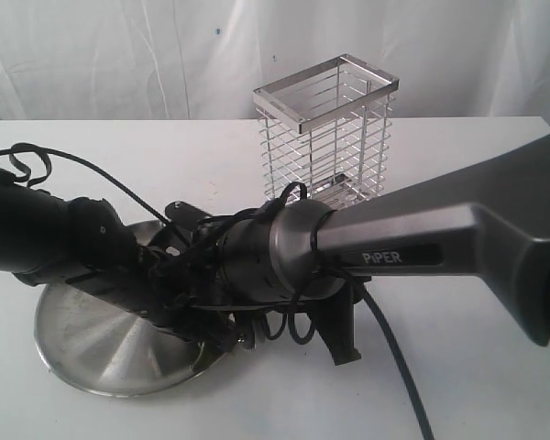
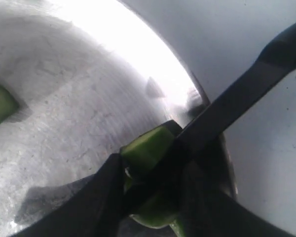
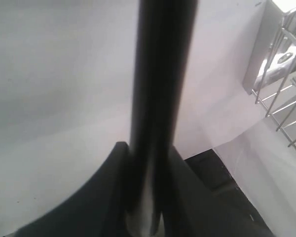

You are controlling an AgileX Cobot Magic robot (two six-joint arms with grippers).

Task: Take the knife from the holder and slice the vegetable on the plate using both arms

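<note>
Glossy green vegetable (image 2: 147,147) sits between the left pincer (image 2: 152,167) fingers, and I cannot tell if it is gripped. The slim black knife (image 2: 232,98), clenched by the right pincer (image 3: 147,148), meets it on the scratched plate (image 2: 79,123).

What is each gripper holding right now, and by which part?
The right gripper holds the knife by its handle. The left gripper flanks the vegetable on the plate; whether it grips cannot be told.

We count one round brushed stainless steel plate (image 1: 82,344), one tall chrome wire holder (image 1: 325,128), one slim all-black knife (image 2: 237,101), and two black and grey robot arms: left arm (image 1: 46,229), right arm (image 1: 422,234). Green cut chilli pieces: two distinct, first piece (image 2: 0,101) and second piece (image 2: 148,148); further green beneath we cannot separate.
</note>
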